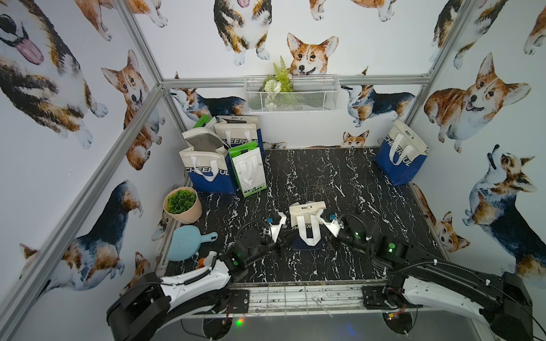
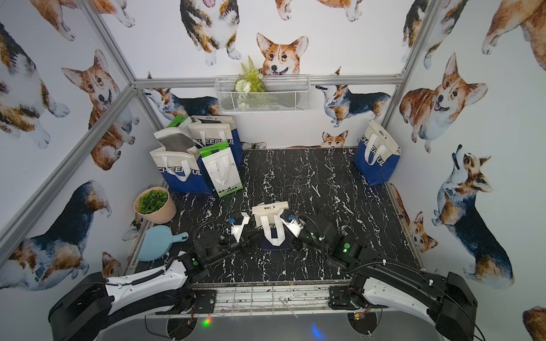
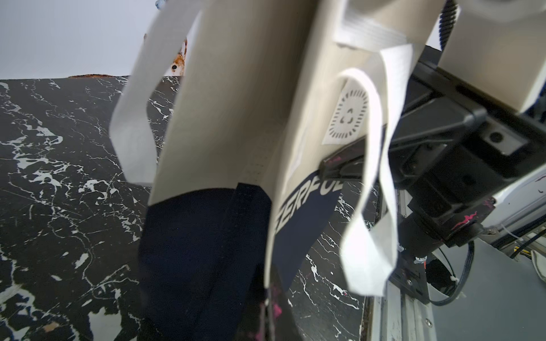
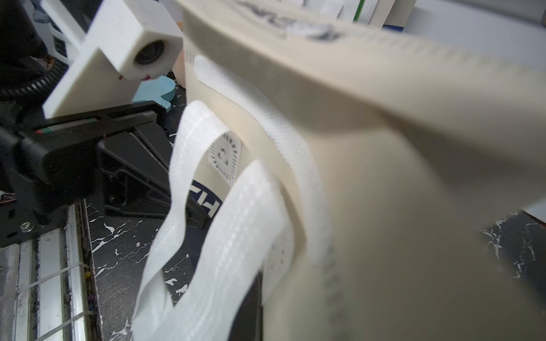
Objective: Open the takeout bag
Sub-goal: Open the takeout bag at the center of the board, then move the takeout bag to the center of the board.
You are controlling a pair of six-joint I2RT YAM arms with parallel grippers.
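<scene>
The takeout bag [image 1: 307,212] [image 2: 270,211], cream above and navy below with white handles, stands with its sides spread out near the table's front middle. My left gripper [image 1: 288,236] [image 2: 255,233] is at its left edge and my right gripper [image 1: 324,233] [image 2: 288,236] at its right edge. The left wrist view has my left gripper [image 3: 273,319] shut on the bag's [image 3: 236,118] thin side edge. The bag's cream fabric [image 4: 384,177] fills the right wrist view and hides most of my right gripper [image 4: 257,310], which is shut on the bag. The bag's mouth looks parted.
Several similar bags [image 1: 212,165] cluster at the back left, and one more bag [image 1: 401,153] leans in the back right corner. A potted plant [image 1: 181,205], a blue paddle-shaped dish [image 1: 186,242] and a spray bottle [image 1: 206,259] sit along the left edge. A wire basket [image 1: 289,94] hangs on the back wall.
</scene>
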